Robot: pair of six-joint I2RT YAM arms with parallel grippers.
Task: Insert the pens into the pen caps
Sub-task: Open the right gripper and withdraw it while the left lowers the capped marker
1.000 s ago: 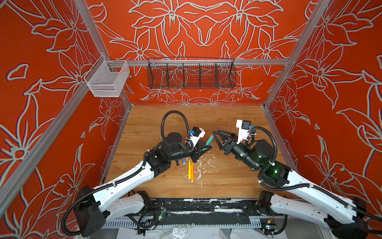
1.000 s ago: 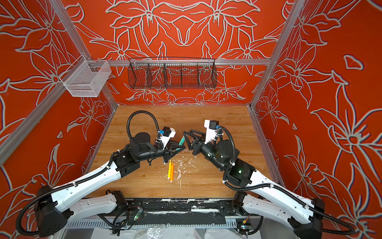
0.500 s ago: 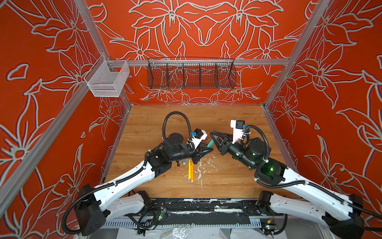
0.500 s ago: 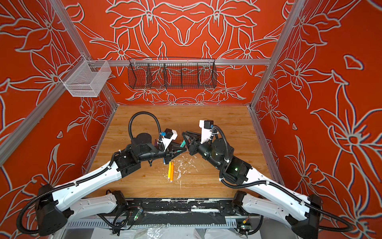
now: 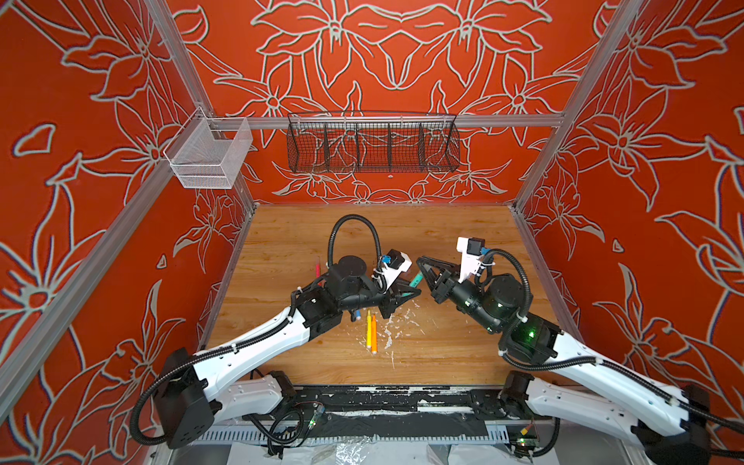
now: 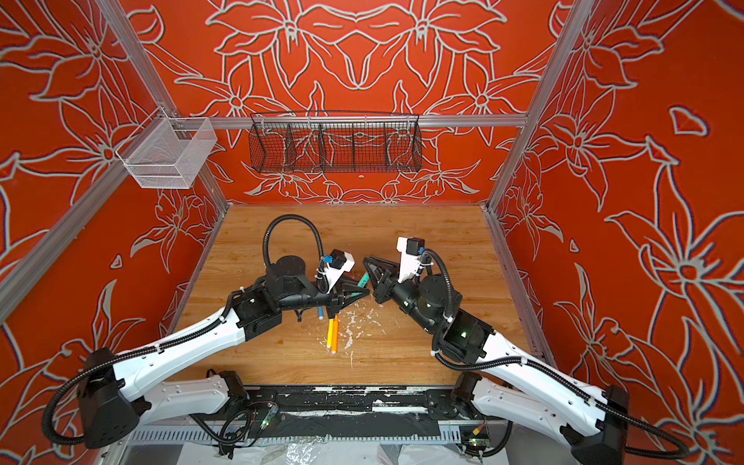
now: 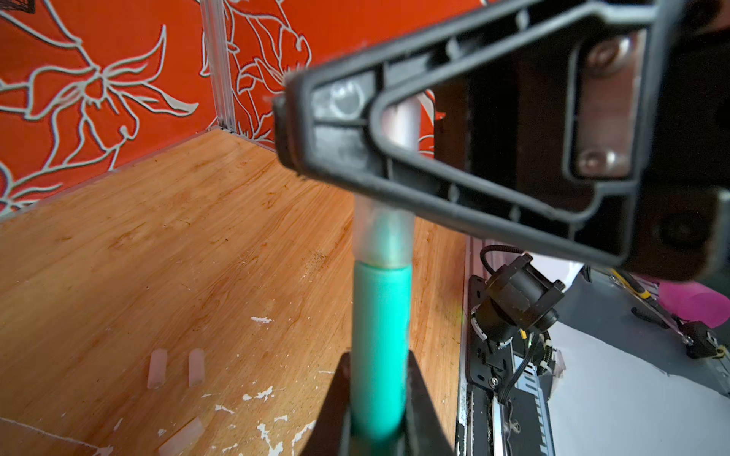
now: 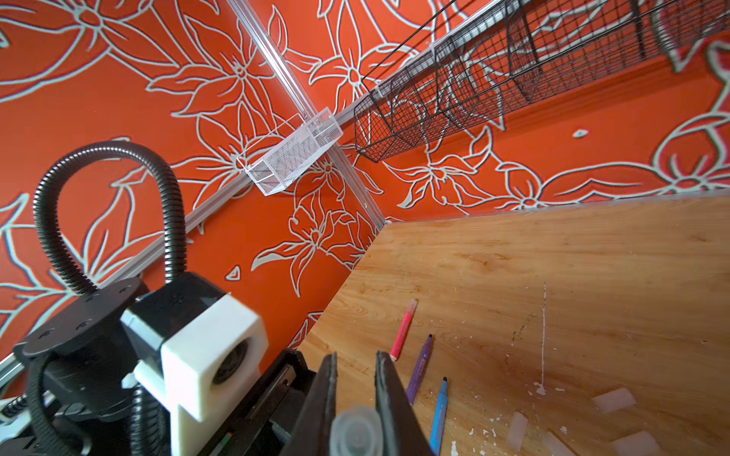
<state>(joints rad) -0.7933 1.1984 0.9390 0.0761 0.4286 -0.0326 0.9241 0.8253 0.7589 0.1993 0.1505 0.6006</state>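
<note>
left wrist view: is the green pen (image 7: 381,316) inside its pen cap (image 7: 385,233) yet?
– partway, i judge. green shows through the clear wall at the cap's mouth, so the tip is in. the rest of the cap runs behind a finger of the right gripper (image 8: 357,395), so i cannot tell how deep it sits.
– who holds what?
– the left gripper (image 7: 377,387) pinches the pen's barrel. the right gripper is pressed together on the cap (its round end shows between the fingers in the right wrist view).
– and the line of push?
– pen and cap share one long axis, running from one gripper straight to the other. in both top views they meet nose to nose over mid-table. seating calls for a push along that axis, and sideways drift could cock the cap.
– room?
– plenty. the pair is held above the table (image 5: 443,362), well away from its edges. the yellow pen (image 5: 368,328) and orange pen (image 5: 374,336) lie side by side nearer the front, and loose caps (image 7: 157,369) rest on the wood below.
</note>
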